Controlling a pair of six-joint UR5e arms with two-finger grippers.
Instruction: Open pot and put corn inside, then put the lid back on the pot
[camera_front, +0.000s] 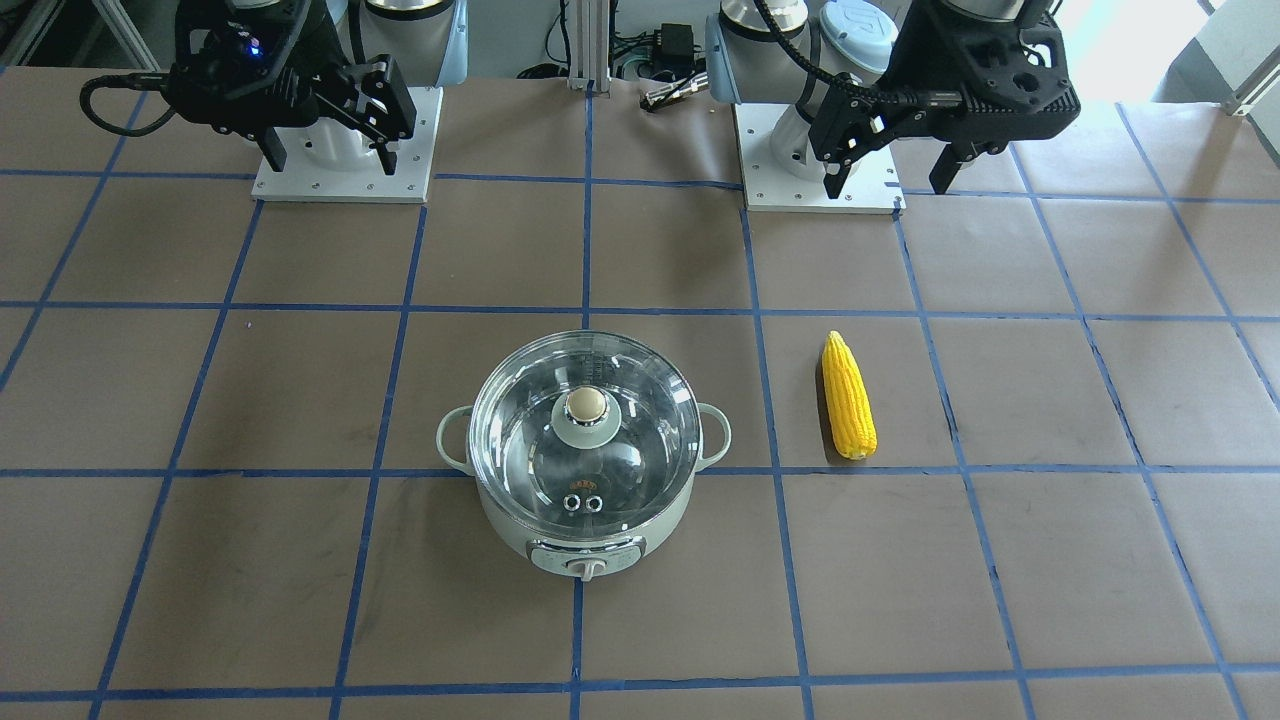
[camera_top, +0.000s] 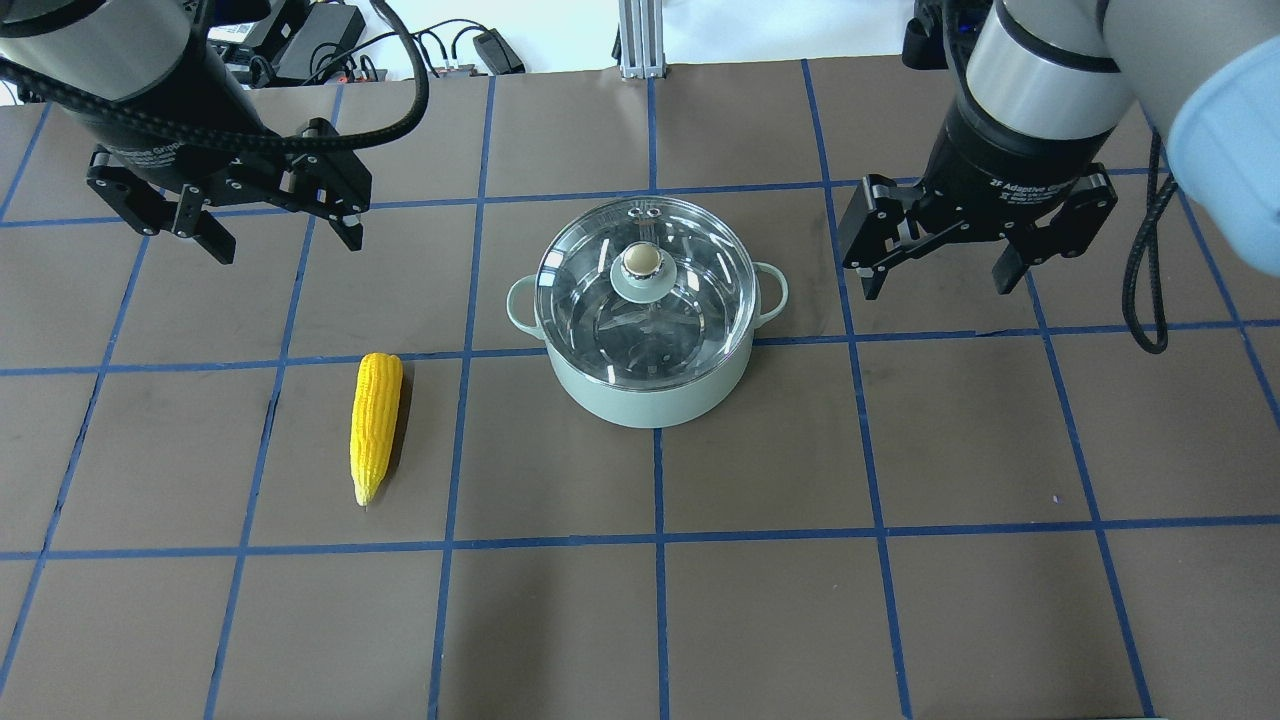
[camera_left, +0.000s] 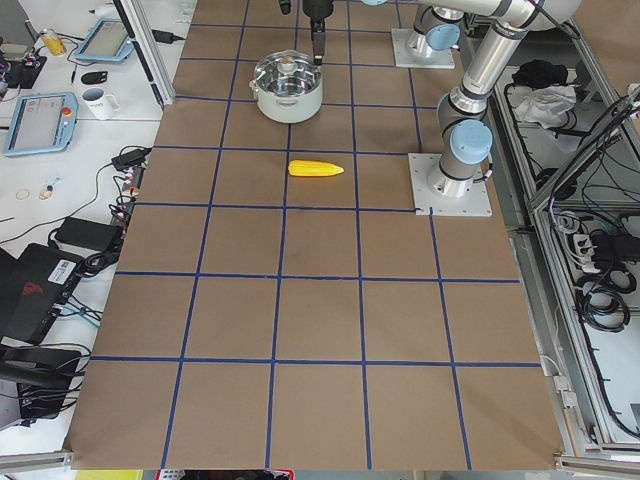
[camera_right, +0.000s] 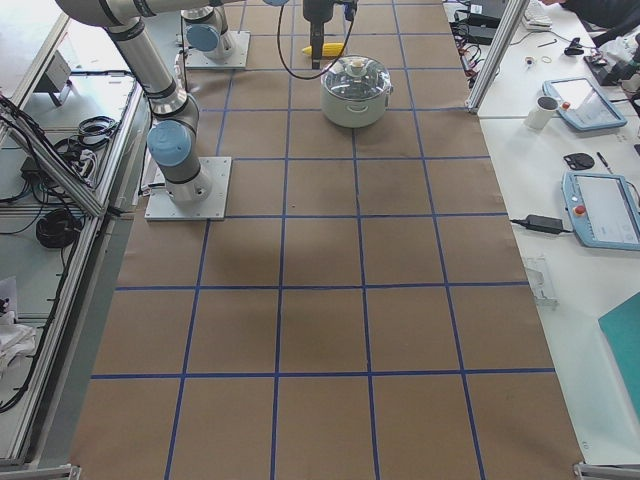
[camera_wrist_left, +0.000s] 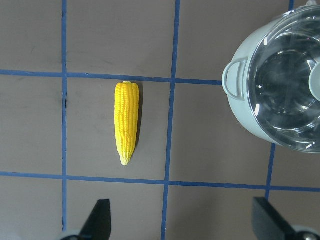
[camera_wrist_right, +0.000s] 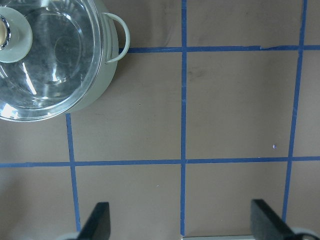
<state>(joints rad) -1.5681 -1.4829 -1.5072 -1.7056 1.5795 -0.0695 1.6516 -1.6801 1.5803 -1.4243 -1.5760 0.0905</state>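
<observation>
The mint-green pot (camera_top: 655, 395) (camera_front: 520, 525) stands mid-table with the clear glass lid (camera_top: 690, 300) (camera_front: 520, 420) sitting on it, beige knob (camera_top: 641, 261) on top. The yellow corn (camera_top: 374, 423) (camera_front: 848, 395) lies on the table to the pot's left in the overhead view, tip pointing toward the camera. My left gripper (camera_top: 275, 235) (camera_front: 885, 180) hangs open and empty above the table behind the corn. My right gripper (camera_top: 940, 270) (camera_front: 330, 150) hangs open and empty right of the pot. The left wrist view shows the corn (camera_wrist_left: 126, 121) and pot (camera_wrist_left: 245, 107); the right wrist view shows the pot (camera_wrist_right: 97, 87) with lid (camera_wrist_right: 50, 65).
The table is brown paper with a blue tape grid. Both arm base plates (camera_front: 345, 150) (camera_front: 815, 165) stand at the robot's edge. Cables and a power adapter (camera_top: 320, 45) lie beyond the far edge. Side benches hold tablets and a mug (camera_left: 100, 100).
</observation>
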